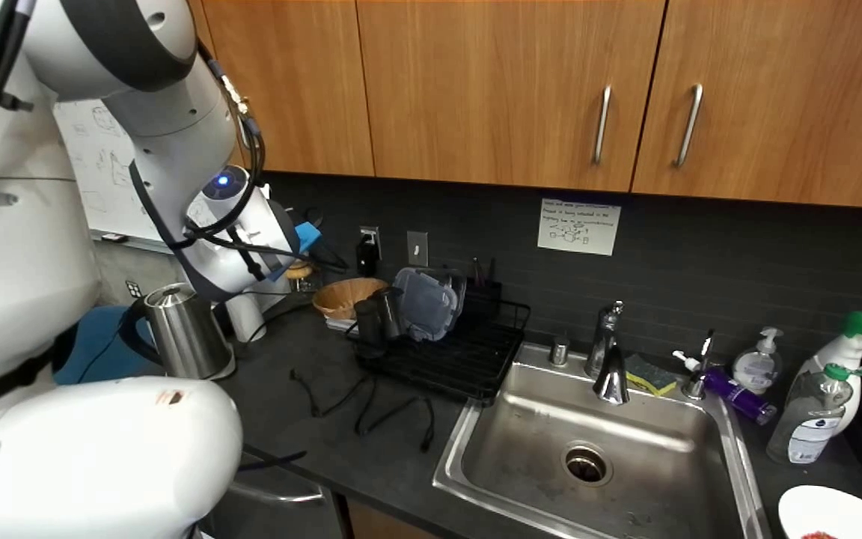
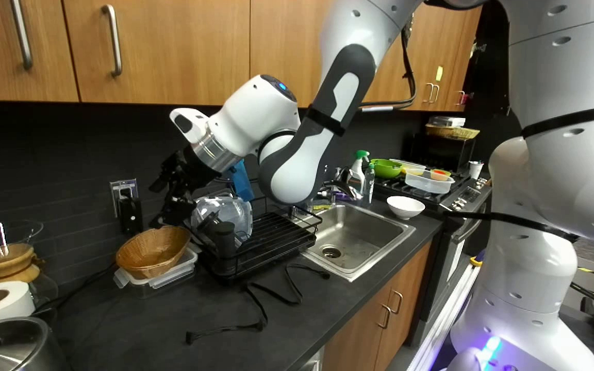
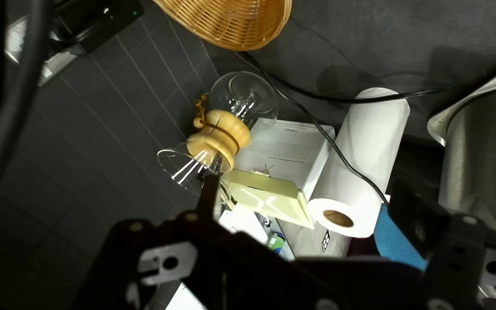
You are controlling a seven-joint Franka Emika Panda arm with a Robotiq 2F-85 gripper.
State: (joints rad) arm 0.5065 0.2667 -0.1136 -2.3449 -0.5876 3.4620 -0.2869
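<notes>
Holding the end effector (image 3: pixel 306 190) spread, pinching nothing, near the basket (image 2: pixel 145 270) atop a plastic tub (image 2: pixel 179 269) on the far left of the desk (image 2: pixel 121 324). Possibly risking a toppled glass coffee maker (image 3: pixel 223 129) by pushing farther left with so wide a spread, a tipped basket by dropping onto its rim, or a snag on the black cord (image 3: pixel 342 100) lying across the paper roll (image 3: pixel 362 155). Apparently reading "CHEMEX", inverted in the wrist view, on the white box (image 3: pixel 280 150) beside the coffee maker. Finding only blurred handwriting on the note (image 1: pixel 578 227) farther right.
</notes>
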